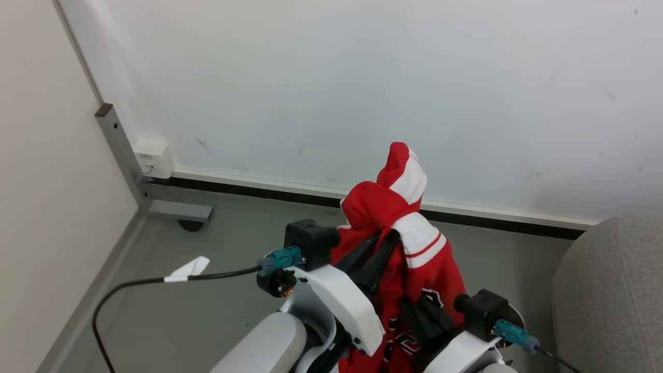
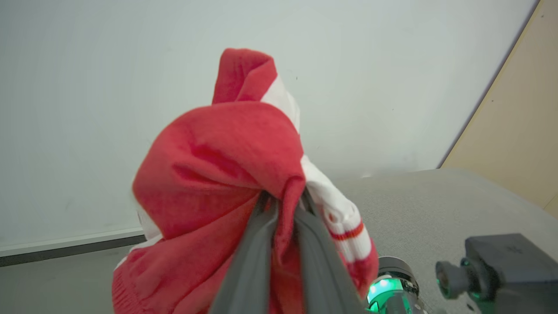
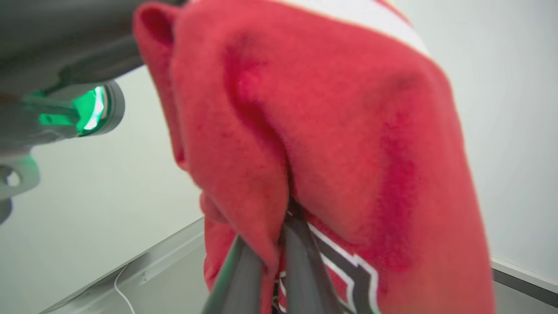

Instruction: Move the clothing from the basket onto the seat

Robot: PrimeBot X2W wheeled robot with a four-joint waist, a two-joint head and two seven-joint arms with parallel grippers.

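Firmly, clothing [image 2: 218, 165] clamped inside left gripper [image 2: 285, 203].

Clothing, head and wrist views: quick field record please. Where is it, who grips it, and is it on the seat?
clothing: red and white garment, bunched, held up in the air above the floor
left gripper: shut on an upper fold of the clothing
right gripper: shut on a lower fold, near the dark lettering
seat: grey, at the robot's right, apart from the clothing
backdrop: white wall
task stage: clothing not yet on the seat
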